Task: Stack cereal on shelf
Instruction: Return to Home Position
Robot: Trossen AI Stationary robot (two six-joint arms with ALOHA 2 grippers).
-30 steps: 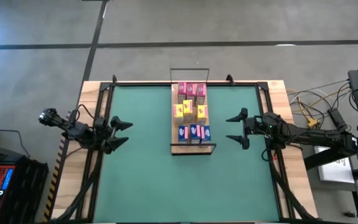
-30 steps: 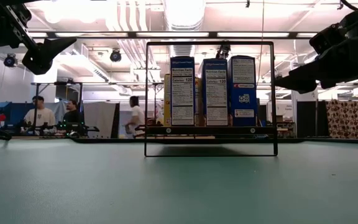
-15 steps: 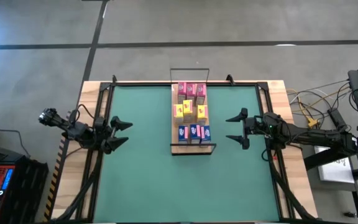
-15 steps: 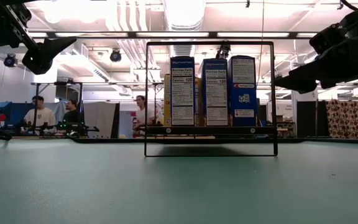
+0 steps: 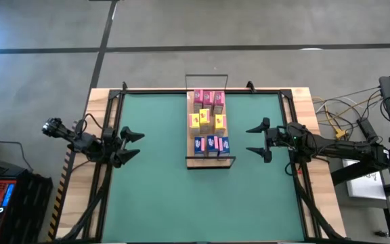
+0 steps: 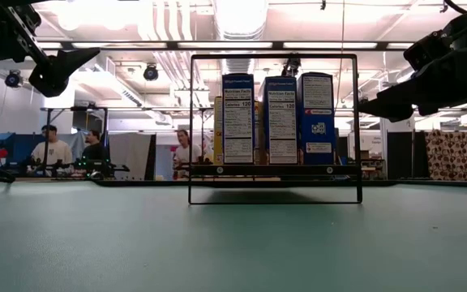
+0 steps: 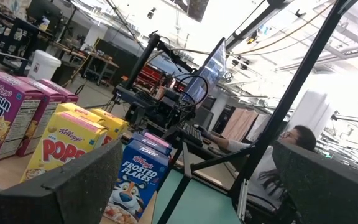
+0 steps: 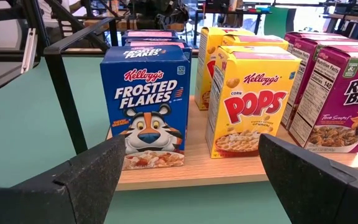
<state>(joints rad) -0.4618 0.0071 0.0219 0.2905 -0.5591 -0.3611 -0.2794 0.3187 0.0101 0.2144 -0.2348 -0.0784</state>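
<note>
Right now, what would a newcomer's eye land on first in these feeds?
The shelf midway between the arms, filled with cereal in colour rows: pink boxes at one end, yellow boxes in the middle, blue boxes at the end facing the low camera. The left gripper and right gripper hang apart from it on either side, fingers open and empty.

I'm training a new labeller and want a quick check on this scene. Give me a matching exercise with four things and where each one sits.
1. blue cereal boxes
2. yellow cereal boxes
3. pink cereal boxes
4. left pincer

A. middle of the shelf
B. open, over the left side of the table, off the shelf
C. shelf end at the high view's top
D. shelf end at the high view's bottom

Pairs: 1-D, 2-A, 3-C, 4-B
</note>
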